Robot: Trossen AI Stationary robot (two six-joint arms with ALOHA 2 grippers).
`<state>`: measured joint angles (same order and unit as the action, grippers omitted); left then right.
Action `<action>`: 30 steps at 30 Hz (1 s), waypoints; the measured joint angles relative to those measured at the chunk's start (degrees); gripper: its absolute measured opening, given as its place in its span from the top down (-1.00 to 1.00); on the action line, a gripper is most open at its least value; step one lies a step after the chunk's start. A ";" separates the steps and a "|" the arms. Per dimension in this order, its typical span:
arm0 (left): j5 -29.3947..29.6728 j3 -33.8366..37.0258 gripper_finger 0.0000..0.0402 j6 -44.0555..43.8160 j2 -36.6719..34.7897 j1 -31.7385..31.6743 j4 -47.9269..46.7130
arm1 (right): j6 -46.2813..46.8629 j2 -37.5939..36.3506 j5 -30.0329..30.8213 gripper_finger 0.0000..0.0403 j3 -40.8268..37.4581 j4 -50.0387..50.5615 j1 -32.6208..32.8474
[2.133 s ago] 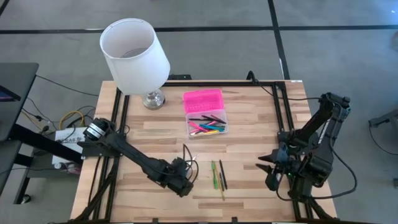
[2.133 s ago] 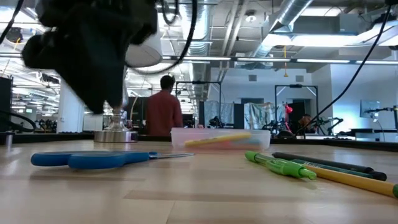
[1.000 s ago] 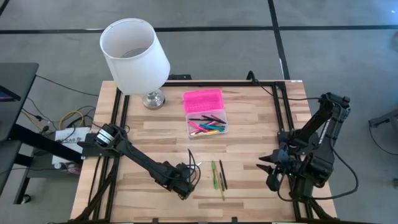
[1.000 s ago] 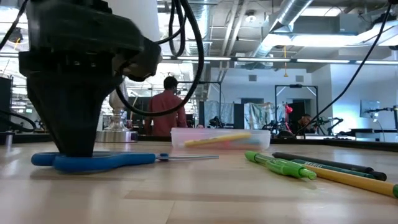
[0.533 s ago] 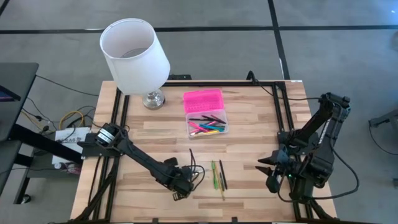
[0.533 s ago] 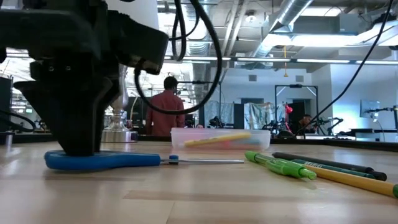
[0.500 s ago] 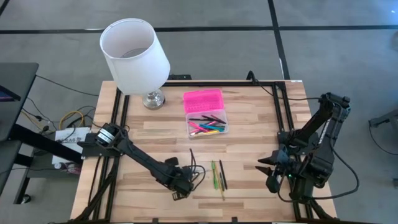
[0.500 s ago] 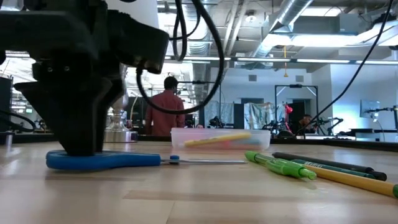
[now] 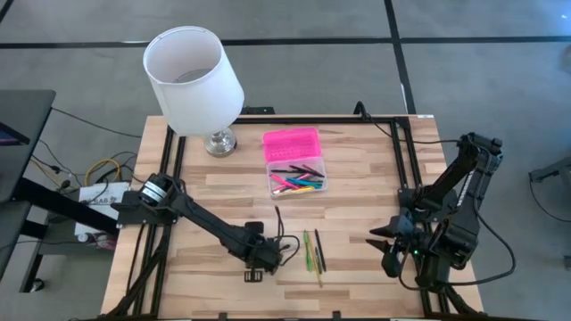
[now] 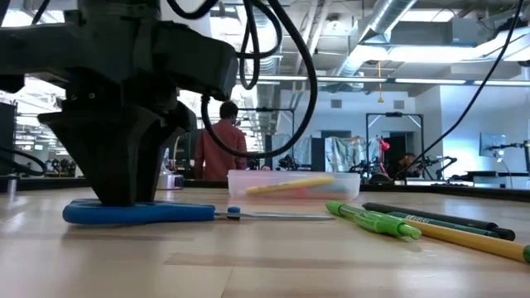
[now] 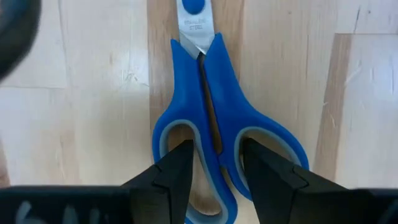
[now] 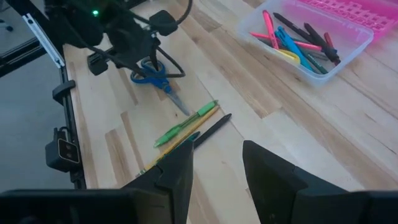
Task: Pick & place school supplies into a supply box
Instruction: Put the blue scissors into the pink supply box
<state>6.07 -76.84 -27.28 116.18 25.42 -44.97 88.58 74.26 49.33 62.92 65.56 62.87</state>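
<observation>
While down on the table [image 9: 214, 192] near its front edge, left gripper [image 11: 214, 171] straddling the blue-handled scissors [image 11: 211, 106], fingers parted, one fingertip inside a handle loop and the other in or over the second loop, not yet clamped. Supply box [image 9: 297, 176] well apart toward the far side, pink lid [image 9: 291, 143] laid open behind the clear base, several pens already inside. Right gripper [image 12: 214, 165] parked at the right, fingers apart, holding nothing. Green pen [image 10: 373, 222] and its neighbours lying just beside the scissors. Scissors likely light, rigid, smooth plastic and steel; apt to pivot or slide if pinched off-centre. Best taken across the handle bridge between the loops, blades shut
</observation>
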 joint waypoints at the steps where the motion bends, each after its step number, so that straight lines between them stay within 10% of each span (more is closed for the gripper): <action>1: -0.75 0.00 0.33 0.09 0.00 -0.40 0.00 | 0.00 -0.01 -0.02 0.35 0.00 -0.08 0.00; 30: -1.76 0.13 0.54 3.14 0.00 -1.54 0.52 | -0.11 -0.01 -1.39 0.35 0.00 -1.73 0.00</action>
<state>4.32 -76.71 -24.13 116.18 23.88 -44.45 88.47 74.25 47.94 62.92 63.83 62.87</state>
